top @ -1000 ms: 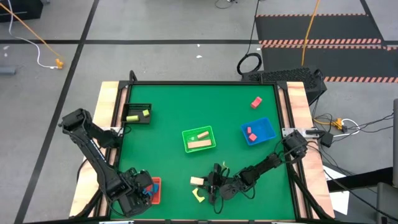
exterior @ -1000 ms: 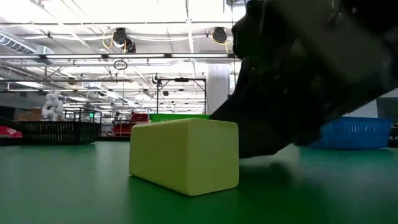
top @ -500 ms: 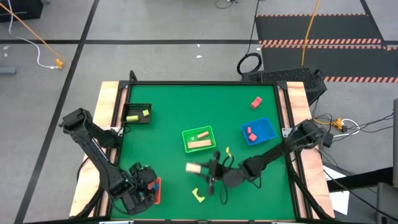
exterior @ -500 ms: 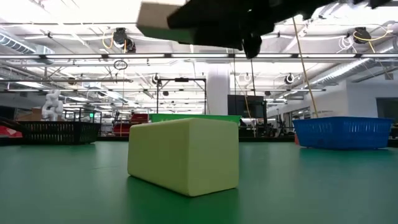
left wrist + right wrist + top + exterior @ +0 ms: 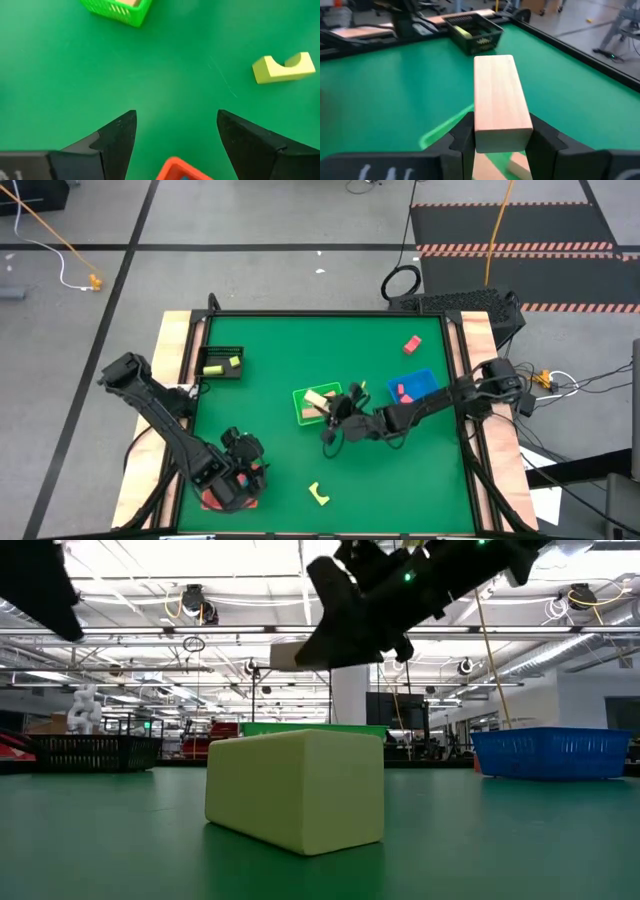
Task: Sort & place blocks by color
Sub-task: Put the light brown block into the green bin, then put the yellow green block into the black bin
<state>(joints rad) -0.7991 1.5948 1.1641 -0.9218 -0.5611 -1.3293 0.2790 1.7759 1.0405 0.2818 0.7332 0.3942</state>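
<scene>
Right pincer [image 5: 330,408] clamps a cream bar [image 5: 499,101] above the green tray [image 5: 301,396]; left pincer [image 5: 175,132] gapes wide with nothing in it.

Trays, four: black [image 5: 222,364], green, blue [image 5: 420,383], red [image 5: 176,170]. Blocks seen: two yellow-green pieces in the black tray, two cream blocks [image 5: 317,400] lying in the green tray, two pink ones [image 5: 401,391] in the blue tray, one red block [image 5: 412,344] loose near the desk's far right corner, one yellow-green arch [image 5: 319,495] loose near the front edge, plus the held bar. Right arm reaches low across the desk [image 5: 270,340] from its right side, wrist over the green tray's right rim. Left arm is folded at the front left corner, pincer over the red tray. Wide bare green lies across the desk's far half.
</scene>
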